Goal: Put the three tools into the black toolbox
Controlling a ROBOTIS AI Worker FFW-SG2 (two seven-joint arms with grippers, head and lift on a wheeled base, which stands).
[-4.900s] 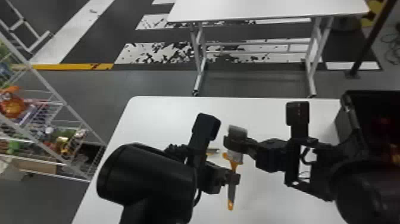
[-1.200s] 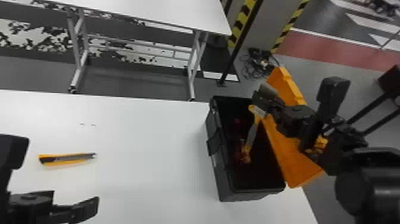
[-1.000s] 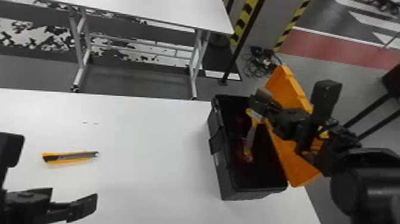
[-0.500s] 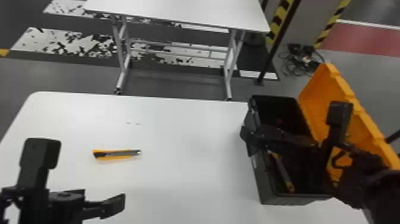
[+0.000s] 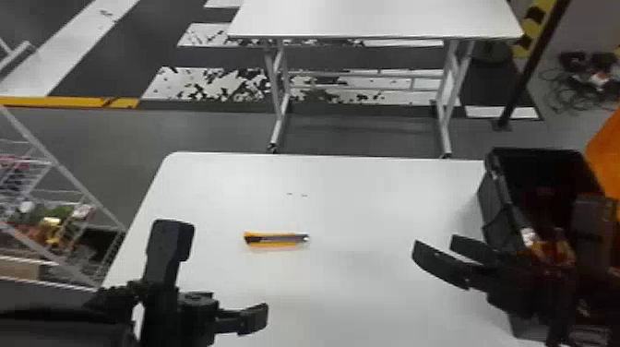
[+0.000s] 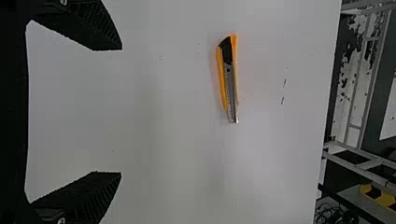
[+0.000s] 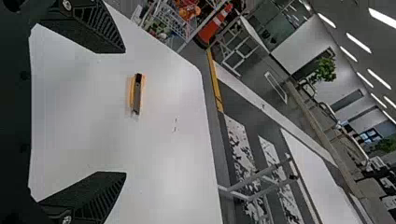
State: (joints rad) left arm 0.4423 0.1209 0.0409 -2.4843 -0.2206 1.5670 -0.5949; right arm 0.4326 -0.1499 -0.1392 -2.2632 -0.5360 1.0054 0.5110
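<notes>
In the head view we see the knife (image 5: 277, 240) lying flat on the white worktop (image 5: 360, 286), with its blade end toward the black toolbox (image 5: 496, 210). The toolbox is well to the right of the knife, and it is open. Its orange lid (image 5: 606, 157) stands up on the side away from the knife. Inside we see bits of orange, but we cannot tell what they are.

Our left pincer (image 5: 253, 317) is nearer to us than the knife and touches nothing. Our right pincer (image 5: 433, 249) is to the right of the knife, on the toolbox side. The left wrist view shows the left fingers spread wide, and the grey blade up close. The right wrist view shows the right fingers spread wide too. Past the knife, it also shows an orange cone (image 7: 215, 24), a leafy plant (image 7: 325, 70) and bright ceiling lights (image 7: 358, 43).
</notes>
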